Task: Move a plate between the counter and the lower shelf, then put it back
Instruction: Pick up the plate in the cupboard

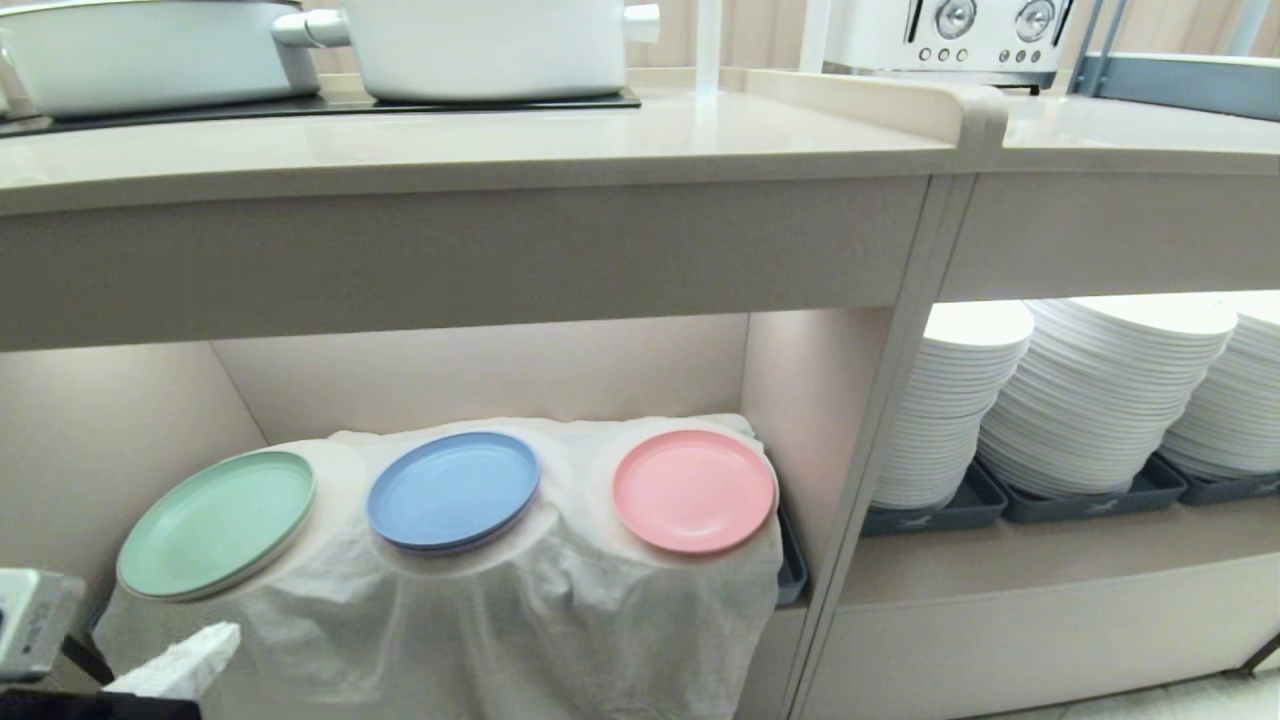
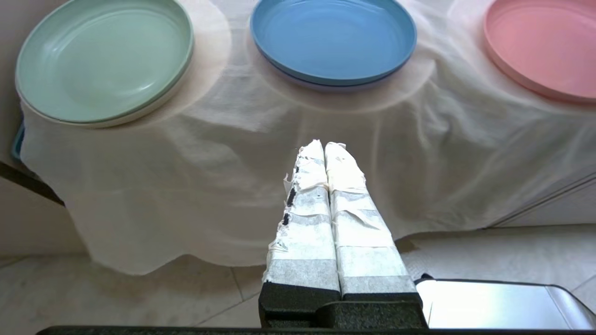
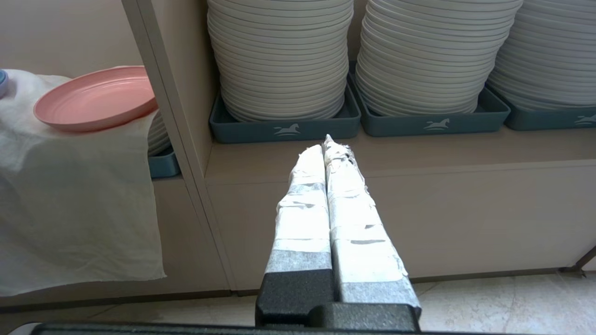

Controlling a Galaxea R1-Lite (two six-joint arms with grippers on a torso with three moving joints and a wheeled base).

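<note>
We see the pink plate (image 1: 694,490), round, shallow and matte with a low raised rim, resting on the white cloth (image 1: 480,620) at the right end of the lower shelf (image 1: 480,375), near the divider wall (image 1: 815,400). The blue plate (image 1: 453,490) sits beside it, apart. The surface (image 1: 480,140) above lies bare along its front edge. Our left claw (image 2: 324,146) hangs before the cloth, pressed together and empty; our right claw (image 3: 325,148) is likewise closed before the stacked white plates (image 3: 279,56).

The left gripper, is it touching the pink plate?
Apart. In the left wrist view the left gripper is shut in front of the hanging white cloth, far from the pink plate.
</note>
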